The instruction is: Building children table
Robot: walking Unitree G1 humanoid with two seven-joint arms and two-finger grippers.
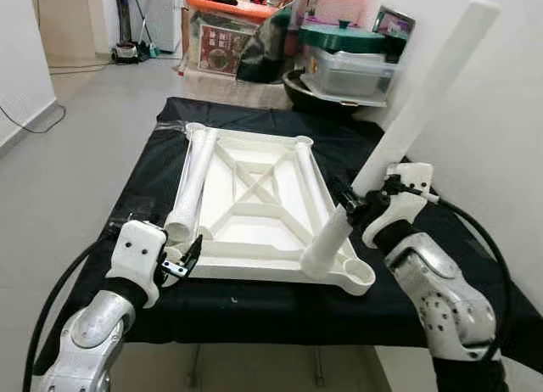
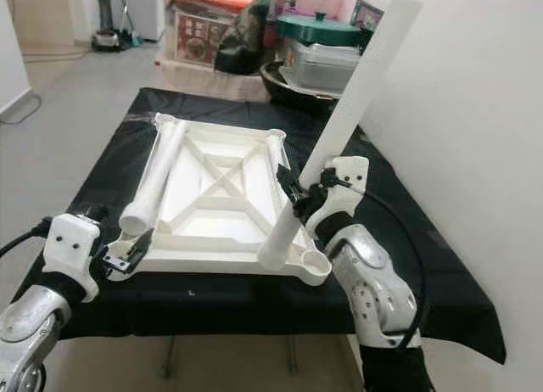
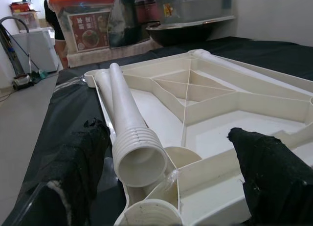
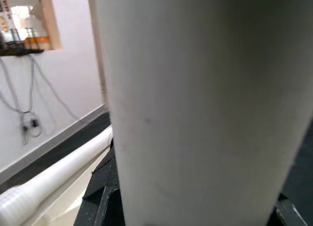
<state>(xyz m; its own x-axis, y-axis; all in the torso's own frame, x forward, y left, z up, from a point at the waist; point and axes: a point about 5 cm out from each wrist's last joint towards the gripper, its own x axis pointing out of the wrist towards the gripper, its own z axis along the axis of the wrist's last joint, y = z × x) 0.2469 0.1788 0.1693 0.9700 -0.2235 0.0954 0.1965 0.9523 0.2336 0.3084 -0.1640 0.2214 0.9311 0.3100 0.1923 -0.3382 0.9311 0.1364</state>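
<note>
- Left eye view: my right hand [image 1: 355, 198] is clenched around a white table leg [image 1: 399, 142], holding it tilted with its threaded end just left of the tabletop's near right corner socket [image 1: 361, 274], not yet lined up for screwing in.
- The upturned tabletop [image 1: 254, 207] rests on the black-draped worktop [image 1: 148, 159].
- My left hand [image 1: 182, 260] hangs released at the tabletop's near left corner, beside a loose leg [image 1: 192, 182] lying along that edge, ready to steady the frame.
</note>
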